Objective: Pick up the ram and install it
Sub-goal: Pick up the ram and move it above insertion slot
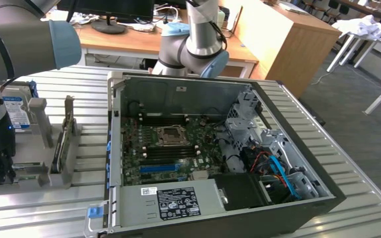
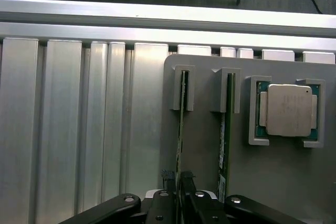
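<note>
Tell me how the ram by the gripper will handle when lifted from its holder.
The ram is a thin board standing on edge, so probably light and stiff, yet easily cracked by sideways force. Only narrow slots in the grey holder keep it upright; freed, it would likely tip.

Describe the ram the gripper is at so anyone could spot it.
On the aluminium table, a grey holder plate carries a silver CPU and two green boards on edge. The ram is at the gripper; its twin stands between it and the CPU.
</note>
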{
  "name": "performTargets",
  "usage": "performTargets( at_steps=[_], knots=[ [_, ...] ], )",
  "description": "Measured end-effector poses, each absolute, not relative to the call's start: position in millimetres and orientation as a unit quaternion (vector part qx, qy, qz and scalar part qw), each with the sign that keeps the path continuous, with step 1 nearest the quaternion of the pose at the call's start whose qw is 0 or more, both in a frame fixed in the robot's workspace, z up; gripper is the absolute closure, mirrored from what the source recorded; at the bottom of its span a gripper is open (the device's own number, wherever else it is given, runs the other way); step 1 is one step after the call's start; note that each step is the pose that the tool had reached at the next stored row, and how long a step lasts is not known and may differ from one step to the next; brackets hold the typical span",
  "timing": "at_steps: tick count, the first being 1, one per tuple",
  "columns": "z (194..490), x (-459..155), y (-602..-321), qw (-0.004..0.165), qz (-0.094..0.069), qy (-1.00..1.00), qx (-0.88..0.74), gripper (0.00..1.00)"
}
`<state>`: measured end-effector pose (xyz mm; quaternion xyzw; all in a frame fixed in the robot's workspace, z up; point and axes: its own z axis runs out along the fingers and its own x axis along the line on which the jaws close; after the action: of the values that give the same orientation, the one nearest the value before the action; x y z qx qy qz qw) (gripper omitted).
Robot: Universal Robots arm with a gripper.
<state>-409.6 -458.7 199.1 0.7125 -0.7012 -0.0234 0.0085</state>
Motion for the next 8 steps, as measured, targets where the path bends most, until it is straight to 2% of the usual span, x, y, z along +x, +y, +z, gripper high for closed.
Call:
performTargets(
  at_steps=[3, 4, 8],
  knots=[
    [199.1, -409.6, -458.6, 0.008, -0.023, -0.701, 0.713, 0.83],
    [199.2, -409.6, -458.7, 0.008, -0.023, -0.701, 0.713, 0.88],
    [199.1, -409.6, -458.7, 0.008, -0.023, -0.701, 0.713, 0.88]
  ],
)
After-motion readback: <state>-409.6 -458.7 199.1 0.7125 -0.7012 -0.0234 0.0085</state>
